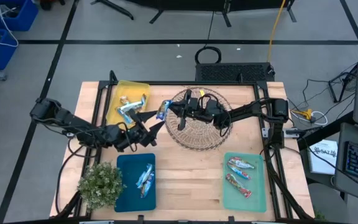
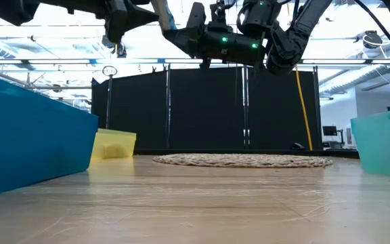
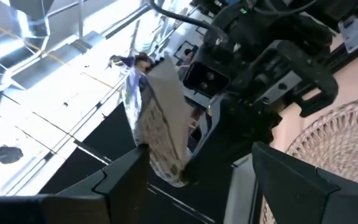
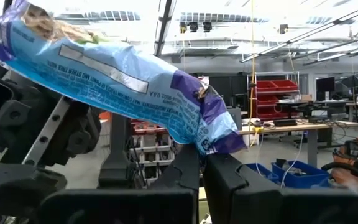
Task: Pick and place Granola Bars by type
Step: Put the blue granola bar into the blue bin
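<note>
A blue and silver granola bar (image 1: 162, 110) hangs in the air between the yellow bin (image 1: 127, 87) and the flat wicker mat (image 1: 197, 134). My right gripper (image 1: 171, 111) reaches in from the right and is shut on it. My left gripper (image 1: 152, 122) comes from the left and is open. In the left wrist view the bar's free end (image 3: 160, 143) stands between its two fingers, close to one finger (image 3: 126, 177). More bars lie in the yellow bin (image 1: 131, 104), the teal bin (image 1: 145, 178) and the green bin (image 1: 239, 174). My right gripper pinches the bar's purple crimped end (image 4: 211, 134) between its two fingertips (image 4: 185, 163). The fingers come roughly level from the table's right side. The bar sticks out beyond them toward the left arm, lifted clear of the table. My left gripper: whether its finger touches the bar, I cannot tell.
A potted plant (image 1: 101, 183) stands at the near left corner beside the teal bin (image 1: 126, 190). The green bin (image 1: 257, 193) lies near right. The wicker mat sits below my right arm. Bare wood (image 1: 188, 180) shows between the teal and green bins.
</note>
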